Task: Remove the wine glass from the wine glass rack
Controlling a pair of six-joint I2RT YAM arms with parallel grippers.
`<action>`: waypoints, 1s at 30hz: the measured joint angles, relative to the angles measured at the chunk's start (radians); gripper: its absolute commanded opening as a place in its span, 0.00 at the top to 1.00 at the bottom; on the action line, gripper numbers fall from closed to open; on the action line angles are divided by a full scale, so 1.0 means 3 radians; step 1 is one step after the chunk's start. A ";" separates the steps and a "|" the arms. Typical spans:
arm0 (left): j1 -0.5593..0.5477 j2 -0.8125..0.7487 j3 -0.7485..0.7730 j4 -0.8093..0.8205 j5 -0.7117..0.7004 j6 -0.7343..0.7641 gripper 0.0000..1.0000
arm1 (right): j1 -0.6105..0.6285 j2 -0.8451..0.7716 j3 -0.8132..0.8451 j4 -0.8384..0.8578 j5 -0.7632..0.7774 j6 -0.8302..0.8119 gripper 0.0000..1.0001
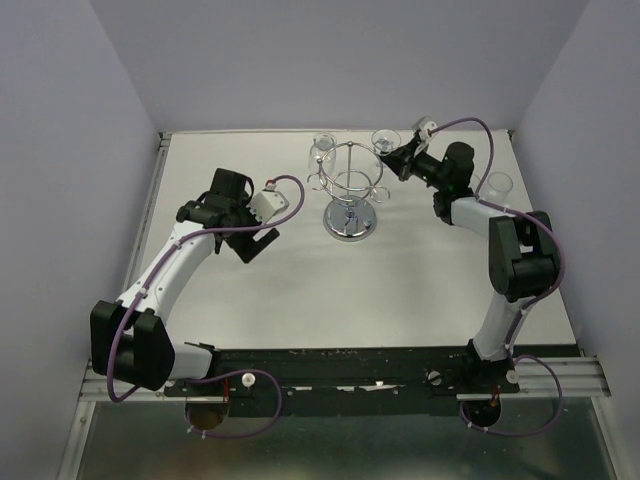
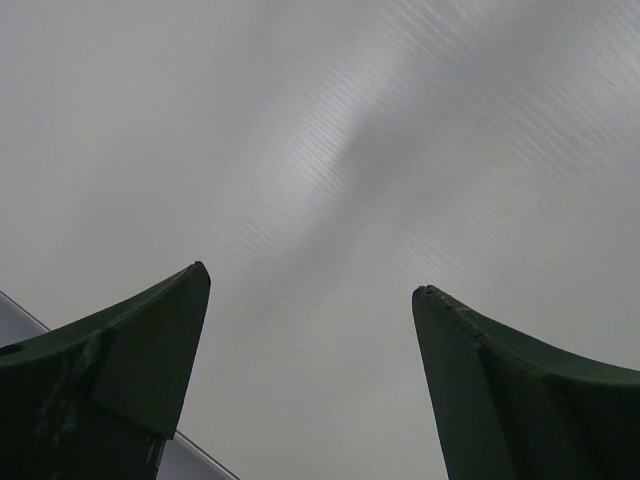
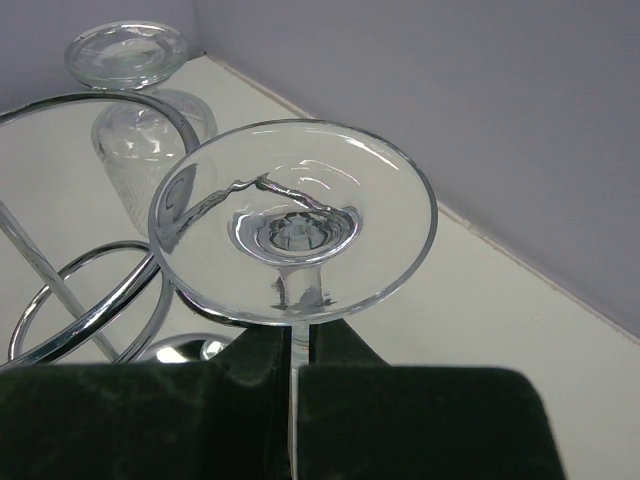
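Observation:
The wine glass rack stands mid-table, a chrome wire stand on a round mirrored base. A wine glass hangs upside down at its far right side, foot up. My right gripper is shut on this glass's thin stem just under the foot. The foot's left edge lies over a wire loop of the rack. From above, the right gripper is at that glass. My left gripper is open over bare table, left of the rack.
A second wine glass hangs inverted on the rack's far left side; the right wrist view shows it too. A third glass stands on the table by the right arm. Grey walls enclose the back and sides.

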 measured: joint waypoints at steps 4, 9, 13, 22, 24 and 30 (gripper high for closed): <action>0.0000 0.0000 -0.0020 0.0008 0.0001 -0.0003 0.01 | 0.0000 0.0000 0.0079 -0.0055 0.0039 -0.0029 0.99; 0.0000 -0.0005 -0.0057 0.0067 0.0000 -0.0004 0.01 | -0.0001 0.0000 0.0167 -0.0184 0.0078 -0.0039 0.99; 0.0000 -0.0020 -0.0125 0.0067 0.0000 -0.0006 0.01 | -0.0001 0.0003 0.0196 -0.0195 0.0130 -0.0055 0.99; 0.0000 -0.0055 -0.0156 0.0070 0.0000 -0.0013 0.01 | 0.0000 0.0014 0.0217 -0.0206 0.0331 -0.0045 0.99; 0.0000 -0.0055 -0.0156 0.0070 0.0001 -0.0011 0.01 | 0.0000 0.0014 0.0217 -0.0206 0.0469 -0.0017 0.99; -0.0003 -0.0055 -0.0156 0.0098 0.0005 -0.0032 0.01 | 0.0003 0.0014 0.0217 -0.0228 0.0759 0.0011 0.99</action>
